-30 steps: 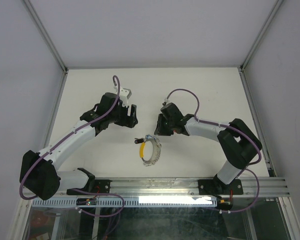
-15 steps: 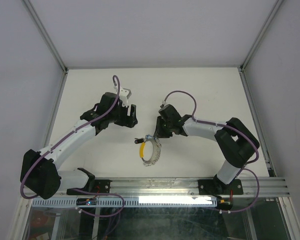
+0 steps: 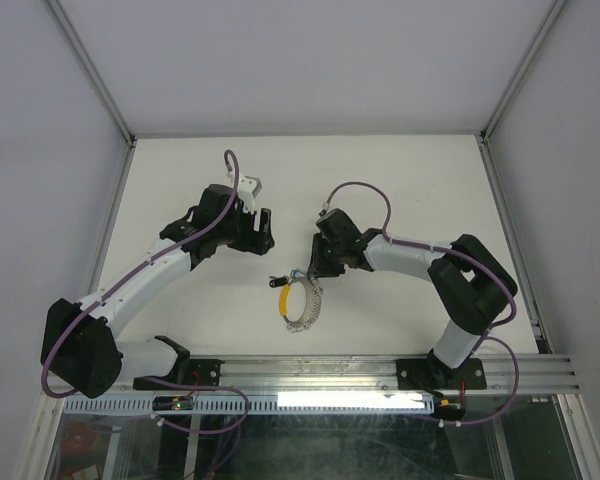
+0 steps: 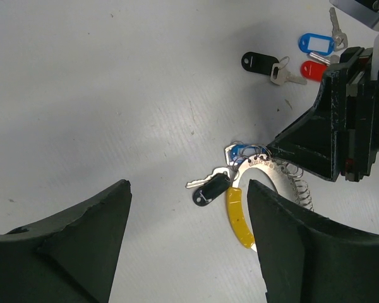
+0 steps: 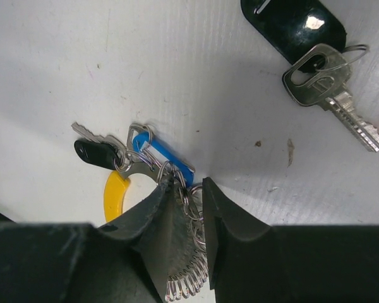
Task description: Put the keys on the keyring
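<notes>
The keyring [image 3: 302, 302] lies on the white table between the arms; its yellow arc [image 4: 238, 216] and silvery coiled part [image 5: 189, 281] show. A black-tagged key [image 4: 210, 189] and a blue-tagged key [image 5: 164, 155] hang on it. My right gripper [image 5: 188, 183] stands over the ring's top, jaws narrow, with the ring's wire loops lying between its fingers [image 5: 218, 208]. My left gripper [image 4: 188, 189] hovers open above the table, to the left of the ring and clear of it. Three loose keys lie apart: black tag [image 4: 260, 61], blue tag [image 4: 317, 44], red tag [image 4: 314, 68].
The loose black-tagged key [image 5: 294, 22] lies just beyond my right gripper, its metal blade [image 5: 341, 104] pointing right. The right gripper's body [image 4: 335, 126] stands between the ring and the loose keys. Grey walls close the table [image 3: 180, 180] at the back and sides.
My right gripper has shifted a little left and down onto the keyring's top and its jaws have narrowed slightly. The left arm has barely moved.
</notes>
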Robot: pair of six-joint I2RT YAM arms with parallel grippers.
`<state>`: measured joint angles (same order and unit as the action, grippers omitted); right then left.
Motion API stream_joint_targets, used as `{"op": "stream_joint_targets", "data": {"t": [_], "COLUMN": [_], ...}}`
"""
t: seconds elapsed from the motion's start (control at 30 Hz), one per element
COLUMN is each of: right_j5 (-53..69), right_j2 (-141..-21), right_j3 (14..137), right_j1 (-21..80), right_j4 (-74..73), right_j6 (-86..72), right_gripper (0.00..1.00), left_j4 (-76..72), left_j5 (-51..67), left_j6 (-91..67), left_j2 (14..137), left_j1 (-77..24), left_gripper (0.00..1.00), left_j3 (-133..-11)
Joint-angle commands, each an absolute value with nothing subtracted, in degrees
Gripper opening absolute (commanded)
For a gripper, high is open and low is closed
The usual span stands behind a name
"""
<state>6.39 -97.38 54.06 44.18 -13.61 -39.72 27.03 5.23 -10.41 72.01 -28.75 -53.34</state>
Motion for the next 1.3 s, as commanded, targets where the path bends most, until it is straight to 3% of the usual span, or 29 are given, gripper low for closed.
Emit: {"op": "stream_joint_targets", "data": {"t": [0.0, 0.77, 1.27], "right_j5": [3.4, -3.3, 0.2], "right_j2": [-95.1, -96.9, -99.7], "right_j3": [57.8, 63.4, 63.0], "right_j1": [44.7, 47.8, 48.1], "right_j4": [-14.6, -20.5, -19.0], "right_j6": [-37.9, -35.8, -35.8], "right_gripper": [0.28, 0.27, 0.25], "left_j4": [25.2, 25.2, 25.2], "left_j5": [6.9, 7.2, 7.3], "left_j6": [-9.4, -9.4, -9.3], "left_j2": [72.2, 72.2, 72.3], "left_j1": [-28.1, -27.8, -27.6], "left_gripper": [0.72, 0.72, 0.71], "left_j3": [-55.8, -55.8, -55.7]}}
